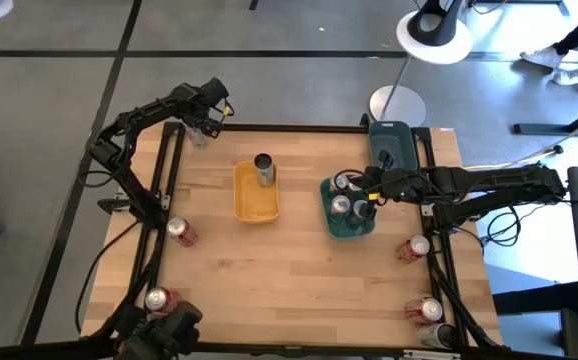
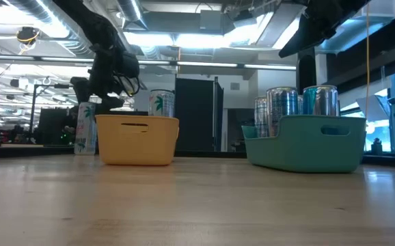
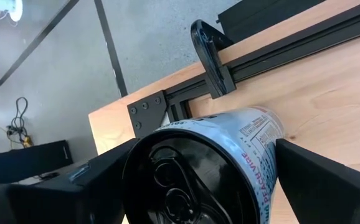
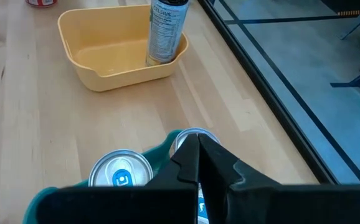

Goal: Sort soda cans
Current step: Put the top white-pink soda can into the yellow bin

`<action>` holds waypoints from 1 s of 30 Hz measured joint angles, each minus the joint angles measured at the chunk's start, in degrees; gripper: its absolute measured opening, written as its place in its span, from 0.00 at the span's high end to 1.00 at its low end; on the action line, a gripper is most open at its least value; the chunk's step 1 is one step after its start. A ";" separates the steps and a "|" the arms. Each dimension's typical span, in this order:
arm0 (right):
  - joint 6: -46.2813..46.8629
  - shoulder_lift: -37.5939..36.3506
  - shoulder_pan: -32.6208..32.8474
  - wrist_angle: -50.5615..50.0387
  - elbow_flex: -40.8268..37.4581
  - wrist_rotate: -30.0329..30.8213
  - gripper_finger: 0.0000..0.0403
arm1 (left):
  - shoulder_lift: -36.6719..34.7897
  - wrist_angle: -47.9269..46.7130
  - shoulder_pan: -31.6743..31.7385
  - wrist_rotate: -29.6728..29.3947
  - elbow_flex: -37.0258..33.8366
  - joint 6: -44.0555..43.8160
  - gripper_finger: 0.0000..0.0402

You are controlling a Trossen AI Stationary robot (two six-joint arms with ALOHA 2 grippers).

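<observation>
A white can with a black top [image 3: 230, 143] stands on the table at the far left corner [image 1: 199, 134], and it also shows in the low view [image 2: 85, 130]. My left gripper [image 3: 205, 152] is open, with one finger on each side of the can's upper part. A pale can [image 1: 263, 168] stands in the yellow tray [image 1: 254, 208]. Several silver-teal cans [image 1: 341, 205] stand in the teal tray [image 1: 357, 230]. My right gripper [image 4: 197, 146] is shut and empty above those cans [image 4: 121, 174]. My left gripper's fingers [image 3: 317, 180] come from above, slanting down, on either side of the white can's upper wall [image 3: 264, 134]. A narrow gap shows beside one finger. I cannot tell whether the other finger touches the can, which stands upright on the table.
A dark tray [image 1: 391, 145] sits at the far right. Red cans lie at the left edge [image 1: 181, 232], at the near left corner [image 1: 157, 298], at the right edge [image 1: 414, 248] and at the near right corner [image 1: 427, 312]. A black frame rail [image 3: 279, 46] runs close behind the white can.
</observation>
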 joint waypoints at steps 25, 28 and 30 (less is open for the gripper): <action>-0.04 0.00 0.00 0.02 0.00 -0.04 0.99 | 0.07 -1.60 -0.49 1.22 -0.18 -0.48 0.16; -0.04 0.00 0.00 0.02 0.00 -0.04 0.99 | 0.11 -1.52 -0.55 0.55 -0.20 0.10 0.16; -0.04 0.00 0.00 0.02 0.00 -0.04 0.99 | 0.11 -1.46 -0.52 0.64 -0.20 0.44 0.16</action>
